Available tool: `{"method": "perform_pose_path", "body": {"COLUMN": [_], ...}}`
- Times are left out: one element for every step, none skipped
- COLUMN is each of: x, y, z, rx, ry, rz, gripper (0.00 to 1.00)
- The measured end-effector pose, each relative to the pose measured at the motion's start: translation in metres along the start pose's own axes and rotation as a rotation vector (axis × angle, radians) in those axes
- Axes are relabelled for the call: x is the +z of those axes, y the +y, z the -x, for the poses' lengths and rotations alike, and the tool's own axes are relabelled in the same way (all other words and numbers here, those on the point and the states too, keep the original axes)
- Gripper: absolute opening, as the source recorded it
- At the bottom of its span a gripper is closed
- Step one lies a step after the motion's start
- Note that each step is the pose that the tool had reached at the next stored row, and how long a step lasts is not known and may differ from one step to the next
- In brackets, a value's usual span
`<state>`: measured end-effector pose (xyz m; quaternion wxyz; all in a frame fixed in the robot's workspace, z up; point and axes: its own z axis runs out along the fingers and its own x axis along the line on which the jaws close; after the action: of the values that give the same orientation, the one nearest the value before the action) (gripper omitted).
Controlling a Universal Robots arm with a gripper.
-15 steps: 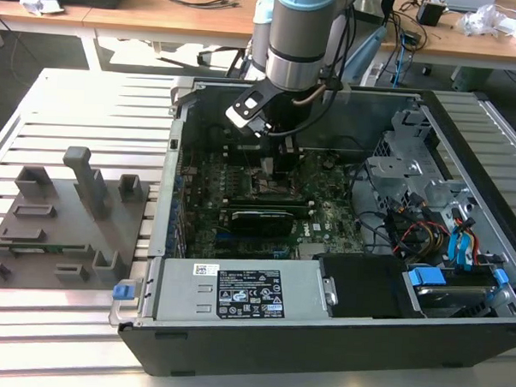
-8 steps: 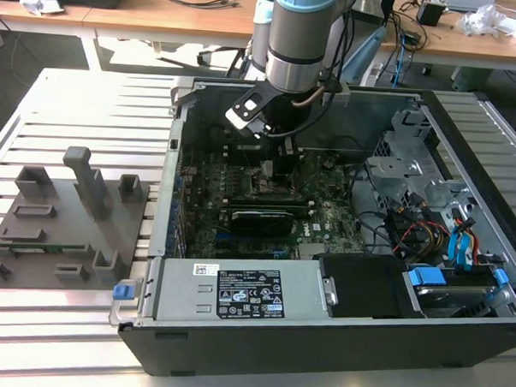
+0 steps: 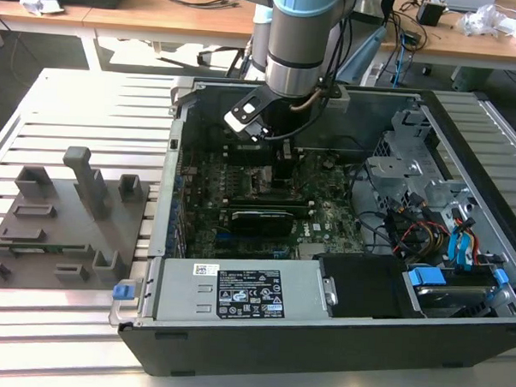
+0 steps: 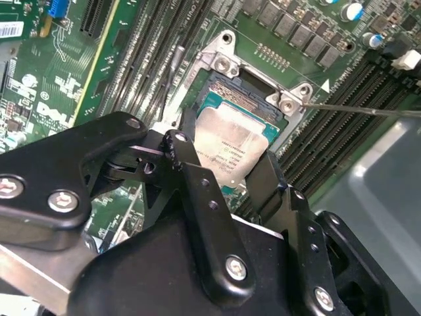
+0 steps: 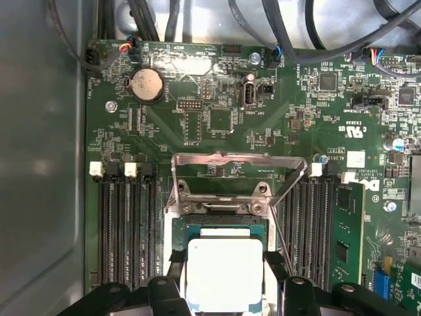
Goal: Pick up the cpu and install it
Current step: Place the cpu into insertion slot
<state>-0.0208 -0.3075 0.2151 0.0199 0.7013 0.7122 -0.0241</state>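
Pincer (image 5: 223,264) clamped on the cpu (image 5: 225,273) at the motherboard socket (image 5: 223,227)

In both wrist views the matte black fingers (image 4: 191,164) press against opposite edges of the cpu (image 4: 230,141). It is a flat square with a brushed, pale silvery lid on a thin green rim, lying over the square socket; whether it is fully seated cannot be told. The first wrist view adds the socket's bent steel retention frame (image 5: 237,161) swung up, a round shiny coin cell (image 5: 146,84) and long black memory slots (image 5: 125,224) flanking the socket. The exterior view shows the glossy grey arm reaching down into the open computer case (image 3: 320,350), with the pincer (image 3: 281,164) low over the green motherboard (image 3: 325,222). The case lies on a ribbed metal surface (image 3: 82,100) beside dull grey plastic fixture blocks (image 3: 69,211).
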Motion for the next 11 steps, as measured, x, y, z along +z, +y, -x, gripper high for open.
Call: {"method": "perform_pose_path", "body": {"x": [0.0014,0.0025,0.0036,0.0062,0.0075,0.0081,0.0087,0.0093,0.0099,0.0109,0.0114], "y": [0.0,0.0,-0.0001,-0.0001,-0.0001,-0.0001,-0.0003,-0.0005,-0.0012,-0.0014,-0.0015], "z": [0.0012,0.0017,0.0018,0.0017,0.0016,0.0015,0.0014,0.0013,0.0012,0.001,0.001], "rx": [0.0,0.0,0.0,0.0,-0.001,-0.003,-0.007,-0.014,-0.016,-0.016,-0.013], "ry": [0.0002,0.0002,0.0001,0.0002,0.0002,0.0001,0.0001,0.0001,0.0,0.0,0.0], "rz": [0.0,0.0,0.0,-0.0001,0.0,0.0001,0.0004,0.0008,0.0009,0.001,0.0008], "gripper": [0.55,0.55,0.55,0.55,0.55,0.55,0.55,0.55,0.55,0.55,0.55]}}
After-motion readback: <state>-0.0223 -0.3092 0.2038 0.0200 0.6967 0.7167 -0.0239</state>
